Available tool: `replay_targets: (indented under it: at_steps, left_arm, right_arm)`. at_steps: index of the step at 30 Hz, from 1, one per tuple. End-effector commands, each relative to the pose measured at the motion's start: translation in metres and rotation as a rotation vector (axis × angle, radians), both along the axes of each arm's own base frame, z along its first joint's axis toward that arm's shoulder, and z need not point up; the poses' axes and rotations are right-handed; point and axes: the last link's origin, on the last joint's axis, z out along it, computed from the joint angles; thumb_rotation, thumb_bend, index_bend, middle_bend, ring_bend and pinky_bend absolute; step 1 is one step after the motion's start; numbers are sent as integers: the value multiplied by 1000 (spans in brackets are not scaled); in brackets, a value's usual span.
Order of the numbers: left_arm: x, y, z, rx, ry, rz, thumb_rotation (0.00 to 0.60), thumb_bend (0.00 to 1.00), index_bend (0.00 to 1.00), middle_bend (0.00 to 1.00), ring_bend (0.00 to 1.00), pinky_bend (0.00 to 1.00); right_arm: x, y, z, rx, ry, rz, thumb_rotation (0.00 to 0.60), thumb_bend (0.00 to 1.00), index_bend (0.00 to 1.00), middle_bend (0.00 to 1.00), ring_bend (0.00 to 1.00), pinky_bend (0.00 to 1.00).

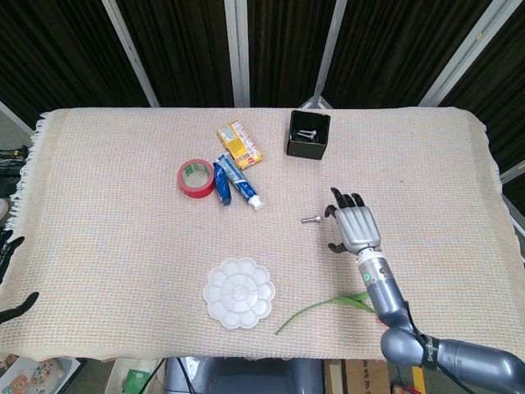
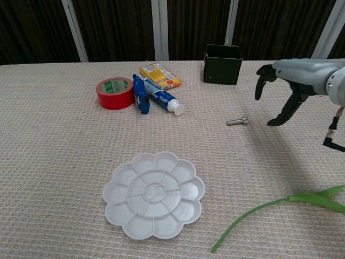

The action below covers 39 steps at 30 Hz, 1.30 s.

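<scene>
Woven beige cloth (image 1: 123, 205) on table – dark slatted wall (image 1: 180, 49) behind.

The robot's grey right hand (image 2: 285, 89) is hovering above the cloth-covered desk (image 2: 54, 162), fingers spread and curved downward, holding nothing. A small silver metal bolt (image 2: 237, 121) is lying just beside it. A black open-topped box (image 2: 222, 64) is standing behind, a white flower-shaped plastic palette (image 2: 154, 195) is sitting near the front, and a green stem (image 2: 269, 208) is lying at the lower right.
</scene>
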Motion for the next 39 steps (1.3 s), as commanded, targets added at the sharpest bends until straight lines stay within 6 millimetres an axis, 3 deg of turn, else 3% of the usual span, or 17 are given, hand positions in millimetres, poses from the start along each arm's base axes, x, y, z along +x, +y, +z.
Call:
replay_targets:
  at_steps: [1, 10, 27, 39]
  left_arm:
    - [0, 0, 1, 3, -2, 1, 600, 336, 109, 0, 0, 0]
    - [-2, 1, 4, 16, -11, 8, 600, 336, 115, 0, 0, 0]
    - [-2, 2, 3, 19, -1, 13, 600, 336, 115, 0, 0, 0]
    - [-2, 3, 2, 17, 0, 13, 600, 336, 117, 0, 0, 0]
  right_arm:
    - [9, -9, -14, 16, 18, -8, 600, 221, 417, 81, 151, 122]
    - [16, -26, -38, 35, 37, -43, 600, 286, 437, 92, 157, 127]
    - [14, -46, -58, 43, 64, -85, 600, 289, 468, 92, 160, 127]
    - [24, -50, -68, 49, 56, -63, 600, 289, 508, 96, 170, 127]
